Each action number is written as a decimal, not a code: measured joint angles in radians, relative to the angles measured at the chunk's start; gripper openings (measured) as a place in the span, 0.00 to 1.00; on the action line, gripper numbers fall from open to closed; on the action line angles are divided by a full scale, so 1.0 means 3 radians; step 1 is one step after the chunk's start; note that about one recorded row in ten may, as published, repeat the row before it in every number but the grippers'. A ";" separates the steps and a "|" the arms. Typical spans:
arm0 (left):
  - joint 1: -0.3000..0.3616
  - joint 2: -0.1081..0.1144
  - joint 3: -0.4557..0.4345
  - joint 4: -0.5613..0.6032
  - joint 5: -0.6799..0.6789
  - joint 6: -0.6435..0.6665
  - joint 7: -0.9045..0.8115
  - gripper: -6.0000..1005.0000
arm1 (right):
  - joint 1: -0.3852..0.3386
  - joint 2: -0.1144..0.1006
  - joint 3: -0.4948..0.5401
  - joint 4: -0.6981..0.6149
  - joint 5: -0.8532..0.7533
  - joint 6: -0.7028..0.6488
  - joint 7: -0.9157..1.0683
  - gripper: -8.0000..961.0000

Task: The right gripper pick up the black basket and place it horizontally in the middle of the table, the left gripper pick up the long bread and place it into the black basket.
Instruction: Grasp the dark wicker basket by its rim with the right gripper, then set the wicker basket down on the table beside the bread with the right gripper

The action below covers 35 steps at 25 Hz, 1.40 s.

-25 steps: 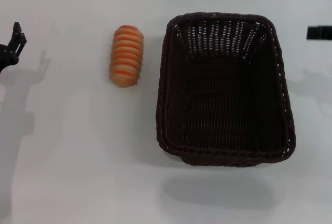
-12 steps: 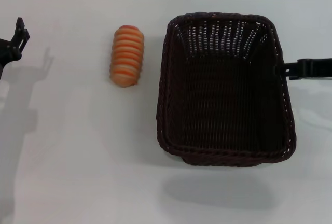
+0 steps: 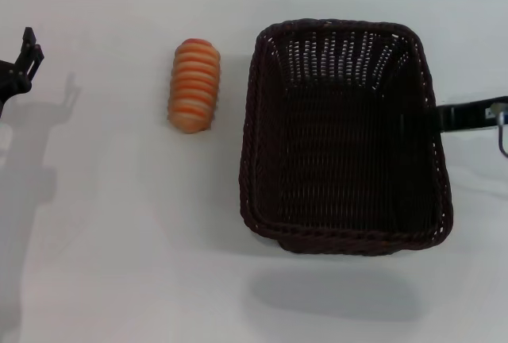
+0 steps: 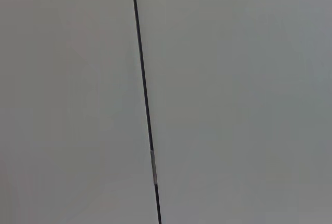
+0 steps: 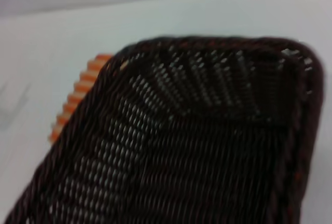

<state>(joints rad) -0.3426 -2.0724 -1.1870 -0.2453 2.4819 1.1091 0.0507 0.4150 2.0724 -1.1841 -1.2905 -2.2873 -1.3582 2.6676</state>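
The black basket [image 3: 345, 136] sits right of centre on the white bench [image 3: 119, 240], its long axis running away from the robot, so it lies lengthwise, not crosswise as the task wants. It is empty: only bare weave shows on its floor and flared walls in both the head view and the right wrist view [image 5: 187, 141].

The right hand [image 3: 444, 117] reaches in from the right edge of the bench and is at the middle of the basket's right long rim, touching it or just beside it. Only a dark bar of it shows, so I cannot tell whether it is open or closed, or whether it already grips the rim. I judge the step in hand to be the grasp of that rim. After that, the basket needs a quarter turn and a shift toward the middle.

The long bread [image 3: 194, 84] lies on the bench just left of the basket, apart from it and parallel to it. The left hand [image 3: 24, 61] hangs at the far left edge, well apart from the bread yet nearer to it than the right; whether it is open or closed I cannot tell.
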 joint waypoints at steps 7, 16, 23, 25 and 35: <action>-0.0003 0.0003 -0.0011 -0.0002 0.0000 0.0000 0.0001 0.86 | 0.0061 0.0005 -0.0141 0.0117 -0.0045 0.0043 -0.0234 0.73; -0.0003 0.0005 -0.0010 -0.0003 0.0000 0.0000 0.0010 0.85 | -0.0008 0.0011 -0.0144 -0.0216 -0.0011 -0.0036 -0.0230 0.39; -0.0019 0.0005 -0.0011 -0.0002 0.0000 0.0000 0.0010 0.85 | 0.0077 -0.0006 -0.0132 -0.0625 0.0020 -0.0476 -0.0490 0.28; -0.0022 0.0005 -0.0010 -0.0003 0.0000 0.0000 0.0010 0.85 | 0.0186 -0.0031 -0.0132 -0.0669 0.0015 -0.0662 -0.0617 0.27; -0.0024 -0.0008 0.0012 -0.0033 0.0017 0.0003 -0.0007 0.85 | 0.0730 0.0001 -0.0179 -0.0452 -0.0387 -0.1045 -0.1260 0.22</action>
<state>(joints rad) -0.3498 -2.0749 -1.1833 -0.2552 2.4871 1.1099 0.0485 0.6341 2.0726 -1.2378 -1.4261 -2.4033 -1.6716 2.2895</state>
